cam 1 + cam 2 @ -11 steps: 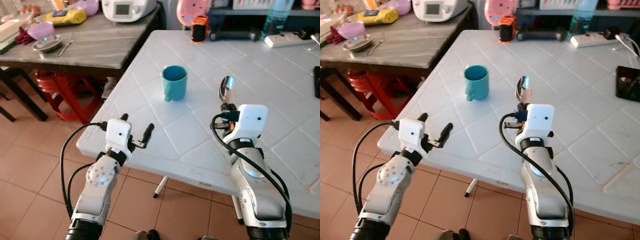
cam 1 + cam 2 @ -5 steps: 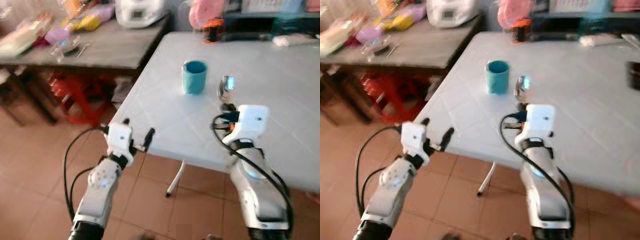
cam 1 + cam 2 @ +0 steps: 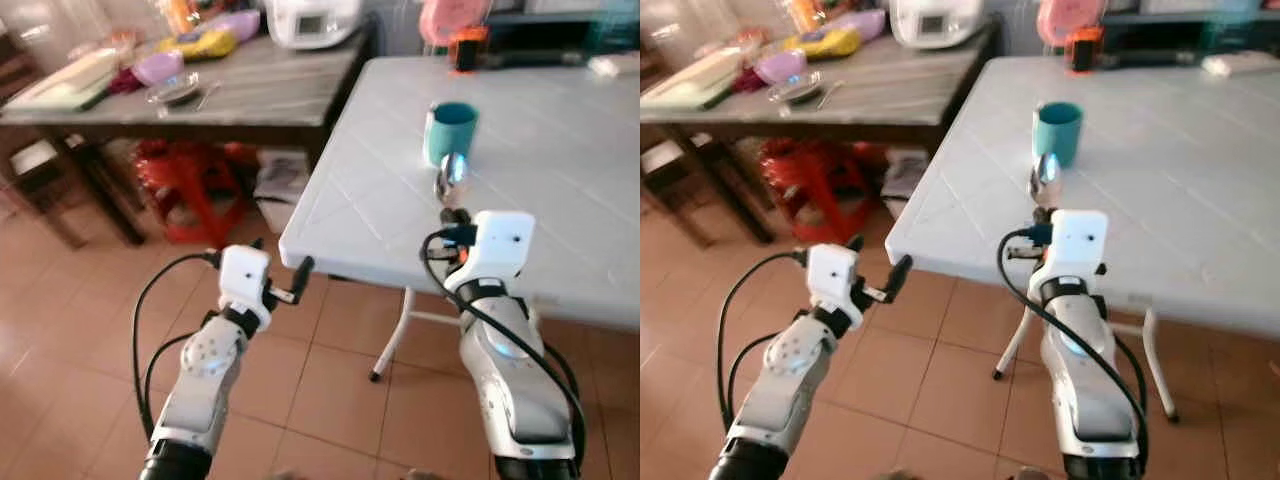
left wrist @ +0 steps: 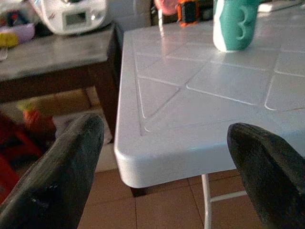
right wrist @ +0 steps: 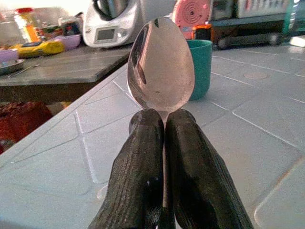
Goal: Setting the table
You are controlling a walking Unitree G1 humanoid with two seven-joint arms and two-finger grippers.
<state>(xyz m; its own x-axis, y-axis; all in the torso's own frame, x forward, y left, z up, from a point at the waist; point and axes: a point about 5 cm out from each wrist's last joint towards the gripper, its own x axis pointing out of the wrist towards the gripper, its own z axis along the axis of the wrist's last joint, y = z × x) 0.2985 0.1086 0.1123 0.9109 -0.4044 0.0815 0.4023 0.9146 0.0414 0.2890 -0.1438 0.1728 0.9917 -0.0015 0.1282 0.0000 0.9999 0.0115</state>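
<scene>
The right gripper [image 5: 163, 138] is clamped tight on the neck of a metal spoon [image 5: 161, 67], bowl upright; judged light, rigid, slippery, best held there, while the left gripper [image 4: 167, 157] gapes empty.

The spoon [image 5: 160, 67] handle is hidden between the fingers [image 5: 138, 176] — the far shelf is blurred.

**Counting the things**

There is one teal cup [image 3: 449, 131] and one shiny spoon [image 5: 159, 67]. There are two benches: one white bench [image 3: 560, 200] and one grey bench [image 3: 250, 92] at ten o'clock. There is one red stool [image 3: 195, 175]. The robot has two tools.
</scene>
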